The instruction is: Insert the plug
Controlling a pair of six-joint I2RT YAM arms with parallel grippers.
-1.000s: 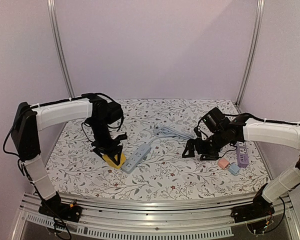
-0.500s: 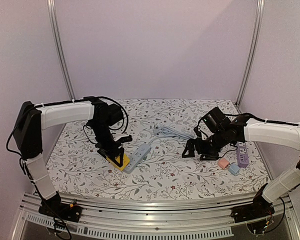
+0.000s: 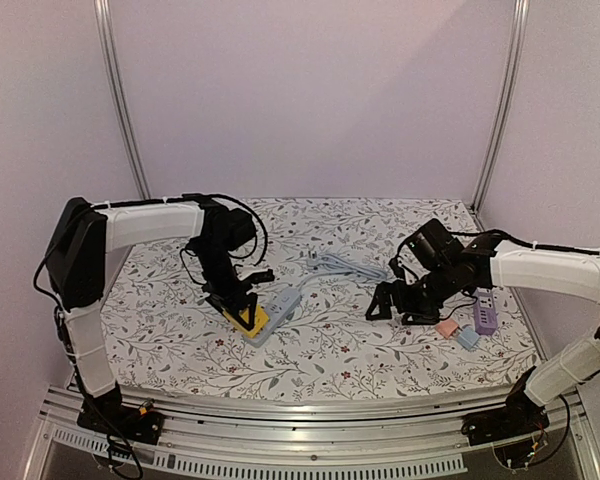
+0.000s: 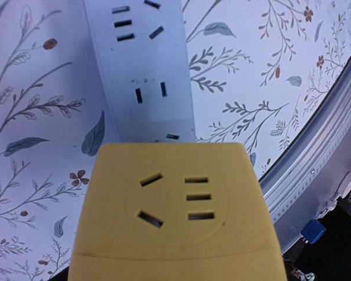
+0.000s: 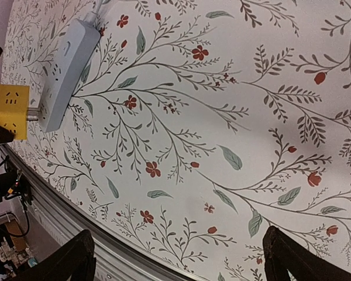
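A yellow cube-shaped plug [image 3: 248,321] [image 4: 175,205] hangs in my left gripper [image 3: 240,312], which is shut on it; in the left wrist view the plug hides my fingers. It sits over the near end of the pale blue power strip [image 3: 278,310] [image 4: 141,76], whose sockets show just beyond it. From the right wrist view the plug [image 5: 9,111] stands close against the strip [image 5: 67,70], with metal prongs showing in the small gap between them. My right gripper [image 3: 400,305] [image 5: 178,257] hovers open over bare tablecloth to the right, holding nothing.
The strip's grey cable [image 3: 345,265] runs toward the back. A purple power strip [image 3: 485,308], a pink adapter [image 3: 446,327] and a blue adapter [image 3: 467,338] lie by the right arm. The metal rail [image 3: 280,400] borders the table's near edge.
My left arm has carried the yellow plug to the right, from beside the strip's near end to over it. The right arm has stayed put.
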